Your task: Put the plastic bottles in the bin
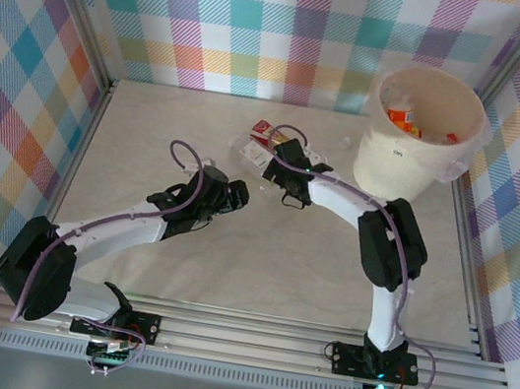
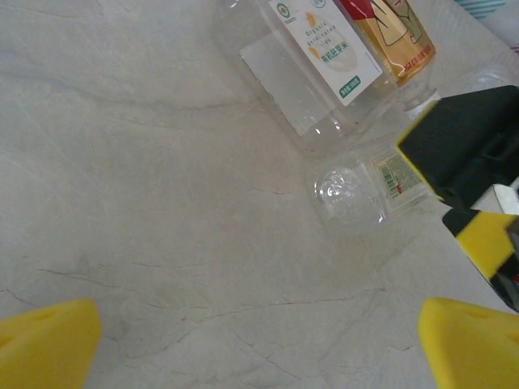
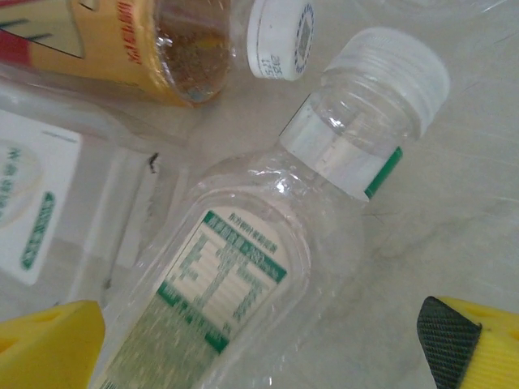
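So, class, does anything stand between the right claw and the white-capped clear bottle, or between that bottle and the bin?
Nothing visible does. The open right claw hangs straight over the clear bottle, nothing between them. An orange-labelled bottle lies beside it, not over it. Toward the bin, nothing tall stands on the table.

So the bin (image 1: pixel 394 167) sits in the far right corner of the table (image 1: pixel 130 133), with a few bottles (image 1: pixel 405 117) lying inside it. The bunch of loose bottles (image 1: pixel 261 140) is mid-table toward the back, well left of the bin. The right gripper (image 1: pixel 283 163) hangs right over that bunch, with the nearest bottle (image 3: pixel 259 243) lying flat between its fingers and two others just beside it on the left. The left gripper (image 1: pixel 232 195) is nearer and further left, over bare table, with the bunch ahead of it to the right.
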`<state>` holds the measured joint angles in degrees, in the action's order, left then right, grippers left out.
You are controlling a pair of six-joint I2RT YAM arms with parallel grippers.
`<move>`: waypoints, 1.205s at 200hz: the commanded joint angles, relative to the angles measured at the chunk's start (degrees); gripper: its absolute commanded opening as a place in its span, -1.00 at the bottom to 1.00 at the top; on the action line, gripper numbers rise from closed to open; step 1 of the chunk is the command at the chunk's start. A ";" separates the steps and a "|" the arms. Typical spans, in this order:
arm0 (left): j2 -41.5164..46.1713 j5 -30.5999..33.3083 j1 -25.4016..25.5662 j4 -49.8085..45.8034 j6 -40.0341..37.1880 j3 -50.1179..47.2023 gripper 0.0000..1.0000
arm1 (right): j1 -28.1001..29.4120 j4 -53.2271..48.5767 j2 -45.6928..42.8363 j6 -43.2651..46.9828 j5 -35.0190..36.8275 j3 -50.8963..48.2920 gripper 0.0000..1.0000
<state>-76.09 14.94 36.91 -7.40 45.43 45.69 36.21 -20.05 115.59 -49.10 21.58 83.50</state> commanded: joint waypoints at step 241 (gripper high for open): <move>1.79 -3.98 -0.92 2.66 -1.88 -2.39 1.00 | -2.75 6.26 -3.06 21.60 -0.74 -10.24 0.29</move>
<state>-75.90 13.28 36.53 -6.98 45.41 43.94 33.50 -14.96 112.12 -30.72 19.75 71.18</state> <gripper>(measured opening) 0.997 0.680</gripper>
